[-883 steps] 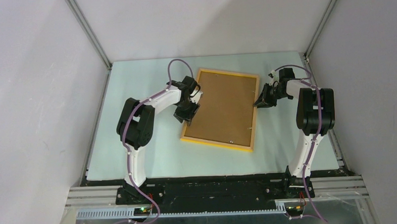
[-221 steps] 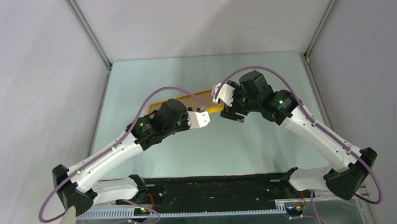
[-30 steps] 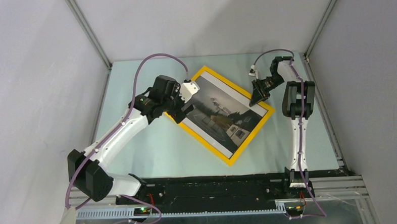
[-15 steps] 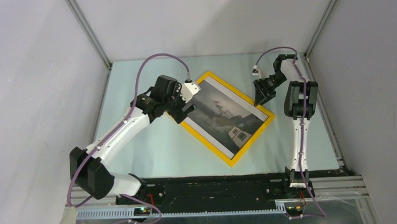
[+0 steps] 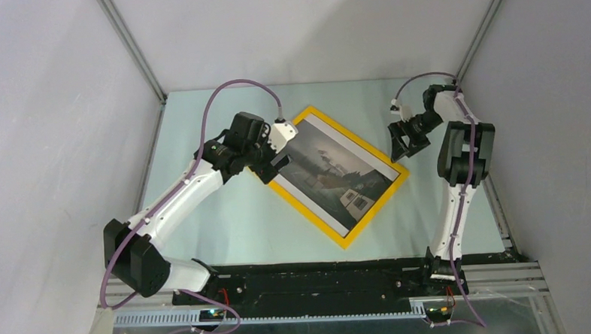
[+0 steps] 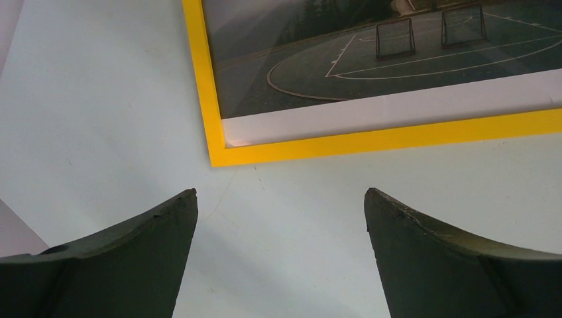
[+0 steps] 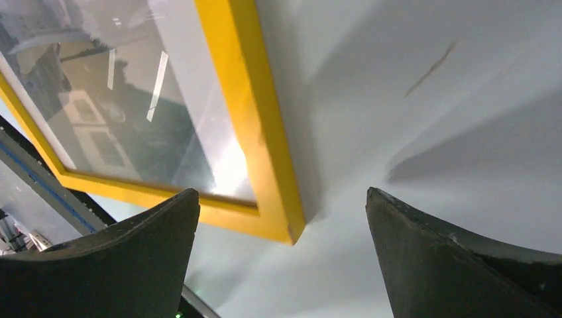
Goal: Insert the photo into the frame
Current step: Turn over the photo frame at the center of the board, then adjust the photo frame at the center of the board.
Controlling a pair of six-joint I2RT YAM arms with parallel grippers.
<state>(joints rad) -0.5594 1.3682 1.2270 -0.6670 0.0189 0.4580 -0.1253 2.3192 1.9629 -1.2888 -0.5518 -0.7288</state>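
The frame (image 5: 307, 215), yellow-edged, lies flat and diagonal on the table with the photo (image 5: 336, 173) face up behind its pane. My left gripper (image 5: 276, 166) hovers open just off the frame's left corner. In the left wrist view that corner (image 6: 215, 158) lies ahead of the open gripper (image 6: 280, 199), and the photo (image 6: 371, 59) shows a court and a white border. My right gripper (image 5: 399, 144) stands open beside the frame's right edge, apart from it. In the right wrist view the frame (image 7: 258, 119) ends in a corner between the spread fingers (image 7: 132, 258). Nothing is held.
The pale table (image 5: 227, 223) is boxed in by grey walls with metal rails (image 5: 133, 50) at the back corners. Both arm bases sit on the black rail (image 5: 320, 286) at the near edge.
My right gripper has opened and drawn back to the right, off the frame's edge. The frame shifted slightly a second ago and now lies still. The left gripper has opened and risen.
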